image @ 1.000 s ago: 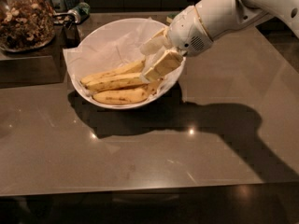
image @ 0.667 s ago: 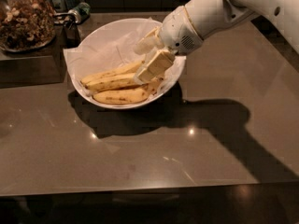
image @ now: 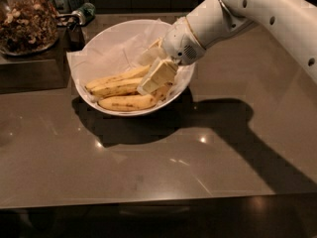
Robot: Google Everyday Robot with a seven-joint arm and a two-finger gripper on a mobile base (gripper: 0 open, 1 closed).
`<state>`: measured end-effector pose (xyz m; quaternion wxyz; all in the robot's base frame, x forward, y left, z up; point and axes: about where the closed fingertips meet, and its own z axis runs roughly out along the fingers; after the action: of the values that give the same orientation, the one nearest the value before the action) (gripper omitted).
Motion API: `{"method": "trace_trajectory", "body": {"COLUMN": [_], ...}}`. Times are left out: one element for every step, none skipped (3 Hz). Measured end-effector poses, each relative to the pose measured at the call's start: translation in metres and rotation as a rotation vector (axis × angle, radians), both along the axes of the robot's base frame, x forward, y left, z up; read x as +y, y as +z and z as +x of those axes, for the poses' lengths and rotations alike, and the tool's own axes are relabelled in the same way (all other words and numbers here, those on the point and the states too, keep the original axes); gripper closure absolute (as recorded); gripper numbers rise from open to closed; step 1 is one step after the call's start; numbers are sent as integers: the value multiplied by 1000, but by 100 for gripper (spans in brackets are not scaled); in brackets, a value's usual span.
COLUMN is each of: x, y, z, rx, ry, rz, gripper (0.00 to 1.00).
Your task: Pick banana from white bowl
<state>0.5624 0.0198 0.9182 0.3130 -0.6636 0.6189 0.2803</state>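
Observation:
The white bowl (image: 89, 58), lined with crinkled white paper, stands on the brown counter at the upper left of centre. Three speckled yellow bananas lie in its front half. The uppermost banana (image: 115, 79) runs with its right end between my fingers. A second banana (image: 115, 89) lies just below it, and a third (image: 128, 102) lies at the bowl's front. My gripper (image: 144, 75) reaches into the bowl from the right, open. Its near finger (image: 156, 76) covers the right ends of the bananas. The far finger (image: 149, 54) is over the paper behind them.
A glass jar of nuts (image: 26, 21) stands on a raised dark ledge at the top left, with a small dark cup (image: 75, 28) and a bottle beside it. My white arm (image: 257, 9) crosses the top right. The counter's front edge (image: 158, 198) runs below.
My gripper has moved left and down, deeper into the bowl, so its fingers now stand at the right ends of the bananas. The bananas and the bowl have not moved.

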Motion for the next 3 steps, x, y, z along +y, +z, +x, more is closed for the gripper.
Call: {"method": "trace_trajectory", "body": {"x": [2,3,2], "y": [-16,-33,-41], "z": [8,15,17], "rx": [33,73,88], "ry": [-1,-3,-8], "rz": [1,2,10], "gripper": [38,43,62]}}
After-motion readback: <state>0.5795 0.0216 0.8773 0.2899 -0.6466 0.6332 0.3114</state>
